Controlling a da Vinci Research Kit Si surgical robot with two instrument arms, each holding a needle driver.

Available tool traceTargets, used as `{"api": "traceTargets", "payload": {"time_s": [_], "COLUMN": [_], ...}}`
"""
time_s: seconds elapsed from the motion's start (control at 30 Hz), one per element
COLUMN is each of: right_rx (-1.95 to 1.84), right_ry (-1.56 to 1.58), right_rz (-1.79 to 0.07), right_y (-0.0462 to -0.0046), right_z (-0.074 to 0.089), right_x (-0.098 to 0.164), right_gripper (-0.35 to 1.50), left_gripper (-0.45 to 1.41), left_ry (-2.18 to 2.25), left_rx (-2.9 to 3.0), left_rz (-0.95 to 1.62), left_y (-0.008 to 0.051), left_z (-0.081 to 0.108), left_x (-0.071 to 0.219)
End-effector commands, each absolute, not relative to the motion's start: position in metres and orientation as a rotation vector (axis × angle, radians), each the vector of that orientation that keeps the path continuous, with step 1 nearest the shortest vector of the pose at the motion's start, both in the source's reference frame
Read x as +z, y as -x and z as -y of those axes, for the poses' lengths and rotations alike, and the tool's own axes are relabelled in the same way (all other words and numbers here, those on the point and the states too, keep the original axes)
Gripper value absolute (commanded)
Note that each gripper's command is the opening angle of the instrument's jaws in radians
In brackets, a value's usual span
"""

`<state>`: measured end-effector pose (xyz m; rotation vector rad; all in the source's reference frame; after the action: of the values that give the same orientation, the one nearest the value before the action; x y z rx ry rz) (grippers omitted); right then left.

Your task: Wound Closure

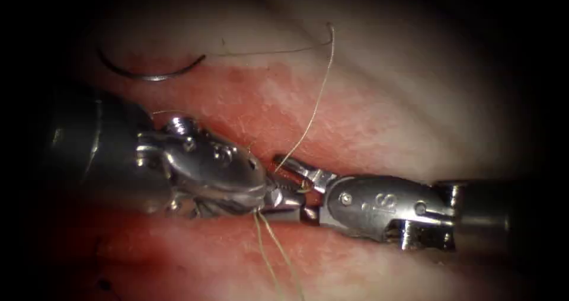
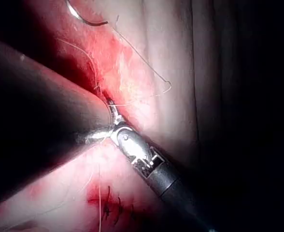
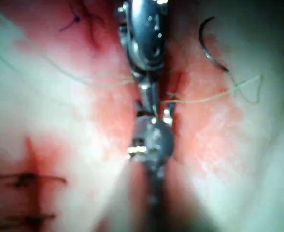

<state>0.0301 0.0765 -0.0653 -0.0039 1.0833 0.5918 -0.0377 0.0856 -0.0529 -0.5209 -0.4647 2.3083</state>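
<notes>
The curved needle (image 1: 148, 74) lies free on the tissue (image 1: 379, 105) at the far upper left, held by neither tool and not in the tissue; it also shows in the wrist views (image 2: 86, 19) (image 3: 209, 48). Its thread (image 1: 314, 108) arcs from the needle's tail down to the cut, where the two tools meet tip to tip. My left tool (image 1: 269, 197) has its jaws shut on the thread, and two strands (image 1: 272, 253) hang below its tip. My right tool (image 1: 290, 188) stands with its jaws open around the thread beside the left tool's tip (image 3: 156, 111).
Red fluid (image 1: 249, 99) stains the tissue along both edges of the cut. Dark finished stitches (image 2: 113, 208) (image 3: 26, 179) cross a separate cut nearby. Loose thread (image 2: 151, 94) curls over the pale tissue beside the tools.
</notes>
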Motion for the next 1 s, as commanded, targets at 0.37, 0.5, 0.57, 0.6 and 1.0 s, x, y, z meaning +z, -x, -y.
{"api": "traceTargets", "payload": {"time_s": [0.37,0.5,0.57,0.6,1.0], "right_rx": [0.584,0.577,0.576,0.575,0.561], "right_ry": [0.008,0.012,0.014,0.014,0.015], "right_rz": [-1.087,-1.088,-1.088,-1.088,-1.093], "right_y": [-0.0316,-0.0321,-0.0321,-0.0321,-0.0322], "right_z": [-0.0769,-0.0771,-0.0772,-0.0772,-0.0768], "right_x": [-0.0642,-0.0638,-0.0635,-0.0634,-0.0631], "right_gripper": [1.36,1.36,1.36,1.36,1.04], "left_gripper": [-0.35,-0.35,-0.35,-0.35,-0.35], "left_ry": [0.522,0.521,0.524,0.524,0.525], "left_rx": [2.31,2.309,2.314,2.314,2.314], "left_rz": [0.466,0.469,0.47,0.47,0.474], "left_y": [0.038,0.038,0.0378,0.0378,0.0377], "left_z": [-0.0851,-0.085,-0.085,-0.085,-0.0852], "left_x": [-0.0525,-0.0529,-0.0531,-0.0532,-0.0533]}}
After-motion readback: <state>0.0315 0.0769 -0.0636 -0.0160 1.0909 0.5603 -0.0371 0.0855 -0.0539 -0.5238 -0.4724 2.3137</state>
